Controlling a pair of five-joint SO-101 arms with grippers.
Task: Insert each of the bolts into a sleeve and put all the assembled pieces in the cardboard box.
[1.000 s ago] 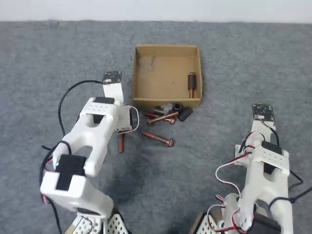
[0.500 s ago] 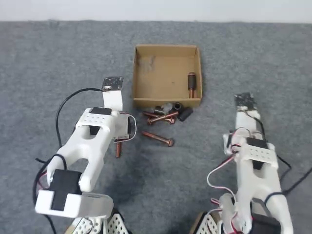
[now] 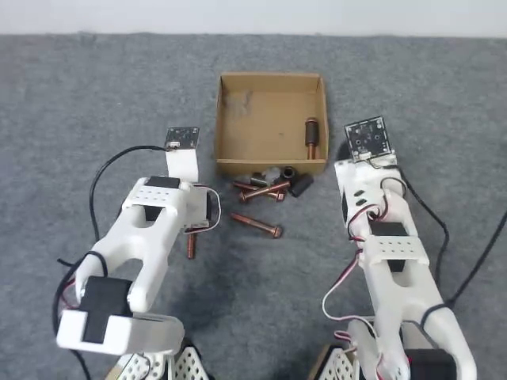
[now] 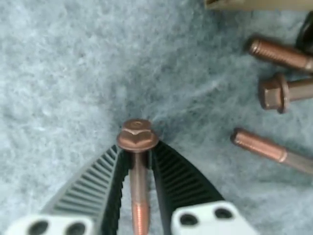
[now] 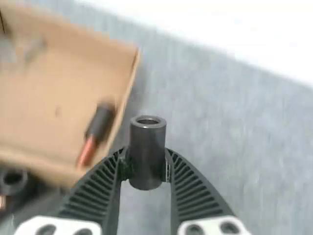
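My left gripper is shut on a copper bolt, gripping the shaft just under the hex head; in the high view this bolt lies low over the carpet beside the left arm. A black sleeve stands upright in my right gripper, which is shut on it just past the right front corner of the cardboard box. One assembled bolt and sleeve lies inside the box. Loose bolts and sleeves lie in front of the box.
A single bolt lies apart on the grey carpet between the arms. The right arm stretches up to the box's right side. Open carpet lies left of the box and right of the right arm.
The right arm has swung forward and left to the box's right front corner. The left arm drew back a little a second ago, bolt with it, then held still.
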